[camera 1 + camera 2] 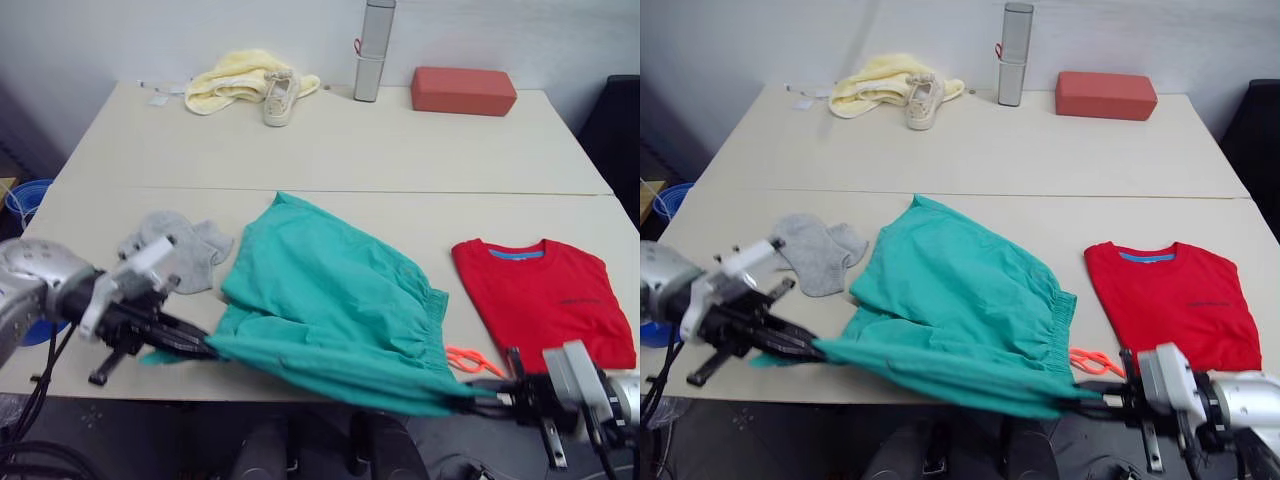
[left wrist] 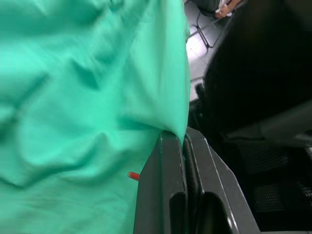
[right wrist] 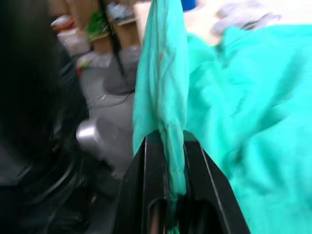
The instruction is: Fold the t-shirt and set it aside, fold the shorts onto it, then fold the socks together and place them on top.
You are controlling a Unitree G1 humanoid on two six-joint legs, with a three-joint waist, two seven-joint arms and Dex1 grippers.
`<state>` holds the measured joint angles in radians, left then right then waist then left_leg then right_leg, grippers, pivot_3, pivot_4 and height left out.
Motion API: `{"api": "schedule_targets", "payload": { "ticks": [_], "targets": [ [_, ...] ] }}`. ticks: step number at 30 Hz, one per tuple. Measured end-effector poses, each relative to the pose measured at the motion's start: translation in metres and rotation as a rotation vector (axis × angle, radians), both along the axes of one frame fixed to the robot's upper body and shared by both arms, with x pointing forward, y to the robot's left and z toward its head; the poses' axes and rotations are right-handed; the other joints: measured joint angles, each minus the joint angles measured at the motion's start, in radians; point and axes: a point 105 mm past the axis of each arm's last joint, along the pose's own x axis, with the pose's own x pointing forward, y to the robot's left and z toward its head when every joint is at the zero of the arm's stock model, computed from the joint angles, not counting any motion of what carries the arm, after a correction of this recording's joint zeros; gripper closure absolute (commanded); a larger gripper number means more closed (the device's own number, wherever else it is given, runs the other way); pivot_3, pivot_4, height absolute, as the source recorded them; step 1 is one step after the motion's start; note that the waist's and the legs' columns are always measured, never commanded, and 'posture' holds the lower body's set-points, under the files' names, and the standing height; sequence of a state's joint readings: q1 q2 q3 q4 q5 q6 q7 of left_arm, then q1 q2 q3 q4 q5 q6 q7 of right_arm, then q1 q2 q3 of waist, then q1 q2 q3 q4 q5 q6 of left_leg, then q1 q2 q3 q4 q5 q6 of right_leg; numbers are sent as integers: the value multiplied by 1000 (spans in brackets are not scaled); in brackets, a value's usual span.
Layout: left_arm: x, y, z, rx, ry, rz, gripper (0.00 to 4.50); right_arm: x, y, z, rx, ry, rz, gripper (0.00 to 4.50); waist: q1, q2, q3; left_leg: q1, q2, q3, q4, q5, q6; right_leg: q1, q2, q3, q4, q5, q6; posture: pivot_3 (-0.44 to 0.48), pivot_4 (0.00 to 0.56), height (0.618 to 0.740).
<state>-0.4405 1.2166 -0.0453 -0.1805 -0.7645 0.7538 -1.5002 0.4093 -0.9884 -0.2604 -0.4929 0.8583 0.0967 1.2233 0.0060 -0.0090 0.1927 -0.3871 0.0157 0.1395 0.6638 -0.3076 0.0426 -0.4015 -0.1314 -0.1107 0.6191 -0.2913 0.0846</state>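
- We have the shorts (image 1: 330, 300) stretched between both arms, their near edge running left to right along the table's (image 1: 380, 150) front edge.
- Our left gripper (image 1: 205, 348) is clamped on one corner, our right gripper (image 1: 478, 402) on the other.
- The folded t-shirt (image 1: 545, 298) lies to the right, nearer our right arm.
- The shorts are teal, creased, sagging between the grips; the socks (image 1: 185, 250) lie beside them on the left.

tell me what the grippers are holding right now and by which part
Both hold the shorts along the near edge: left gripper at one end, right gripper at the other, fingers shut on the cloth.
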Motion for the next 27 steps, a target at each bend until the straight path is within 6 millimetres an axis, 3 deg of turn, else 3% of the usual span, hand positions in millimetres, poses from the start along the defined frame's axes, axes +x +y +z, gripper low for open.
{"api": "schedule_targets", "payload": {
  "ticks": [4, 7, 12, 22, 27],
  "targets": [
    [69, -15, 12, -105, -205, 76, 4480, 31, 1, 12, 57, 25, -114, 4500, 17, -2, 0, -4, 0, 1, 3, 4, 6, -5, 1, -1, 3, 0, 0, 0, 150, 740],
    [107, -23, 22, -150, -321, 147, 4480, 47, 1, 13, 84, 43, -192, 4500, 23, -4, -1, -9, -1, 2, 5, 5, 8, -8, 1, -1, 4, 1, 1, 0, 150, 740],
    [150, -44, 28, -183, -469, 217, 4480, 71, 1, 7, 110, 54, -321, 4500, 19, -6, -1, -19, -1, 3, 16, 4, 13, -12, 3, -7, 6, 5, 8, 0, 150, 740],
    [198, -69, 15, -151, -626, 391, 4480, 106, -1, -15, 162, 96, -607, 4500, 18, -7, -1, -19, -3, 6, 19, 2, 19, -12, 0, -6, 3, 8, 14, 0, 150, 740],
    [210, -76, 4, -132, -654, 481, 4480, 117, -4, -22, 175, 105, -722, 4500, 16, -7, -1, -19, -3, 6, 19, 2, 19, -12, 0, -6, 5, 8, 14, 0, 150, 740]
  ]
}}
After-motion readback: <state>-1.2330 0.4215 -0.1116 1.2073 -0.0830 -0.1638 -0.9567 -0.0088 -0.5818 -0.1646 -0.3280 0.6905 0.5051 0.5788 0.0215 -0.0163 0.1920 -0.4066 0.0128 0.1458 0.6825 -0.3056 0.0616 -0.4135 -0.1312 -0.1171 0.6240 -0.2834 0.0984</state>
